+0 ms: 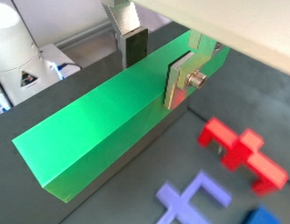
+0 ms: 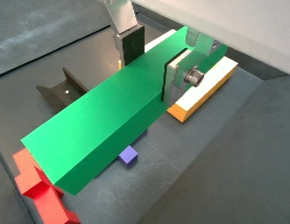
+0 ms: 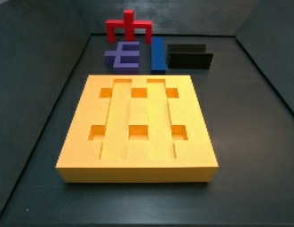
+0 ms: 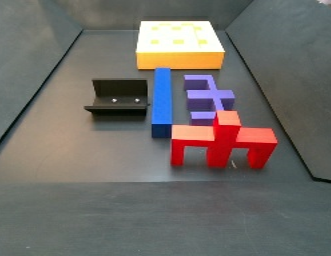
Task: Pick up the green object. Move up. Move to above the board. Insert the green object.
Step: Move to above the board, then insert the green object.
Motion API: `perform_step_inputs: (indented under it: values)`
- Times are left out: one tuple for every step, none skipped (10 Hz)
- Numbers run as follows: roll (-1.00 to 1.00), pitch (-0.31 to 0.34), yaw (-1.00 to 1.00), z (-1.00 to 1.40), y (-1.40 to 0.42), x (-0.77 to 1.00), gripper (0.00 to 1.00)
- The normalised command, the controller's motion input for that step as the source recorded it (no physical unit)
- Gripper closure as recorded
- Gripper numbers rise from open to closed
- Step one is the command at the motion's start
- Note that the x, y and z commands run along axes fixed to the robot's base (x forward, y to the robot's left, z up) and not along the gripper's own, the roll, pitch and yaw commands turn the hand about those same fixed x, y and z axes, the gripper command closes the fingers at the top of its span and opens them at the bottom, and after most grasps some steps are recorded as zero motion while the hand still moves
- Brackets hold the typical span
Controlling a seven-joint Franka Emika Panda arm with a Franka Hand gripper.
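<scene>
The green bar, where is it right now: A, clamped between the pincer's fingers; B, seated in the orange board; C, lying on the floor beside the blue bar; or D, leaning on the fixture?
A: in both wrist views the green bar sits clamped between the pincer's silver fingers, off the floor.

The green object, clamped in the gripper, looks like smooth, faintly sheened plastic. The fingers are bare brushed metal with matt dark pads. The board looks matt orange-yellow plastic. The tabletop is dull, dark grey.
</scene>
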Motion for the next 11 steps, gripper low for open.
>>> perform_step_inputs:
  values:
    - [0.17,0.206,-0.21,0.19,-1.40,0.86,1.00]
    - [0.17,0.238,-0.13,0.18,-1.40,0.90,1.00]
    - [0.00,0.215,-0.05,0.19,-1.40,0.95,1.00]
    - [-0.01,0.168,-0.02,0.21,-1.40,0.92,1.00]
    - [-0.01,0.142,0.00,0.21,-1.40,0.94,1.00]
    - [0.01,0.153,0.00,0.21,-1.40,0.98,1.00]
    - [0.01,0.175,0.01,0.15,-0.90,0.67,1.00]
    - [0.03,0.155,0.01,0.09,-0.42,0.35,1.00]
    - [0.03,0.086,0.01,0.07,-0.24,0.19,1.00]
    - [0.00,0.000,0.00,0.00,-0.02,0.00,1.00]
    - [0.00,-0.040,0.00,-0.06,-0.03,0.00,1.00]
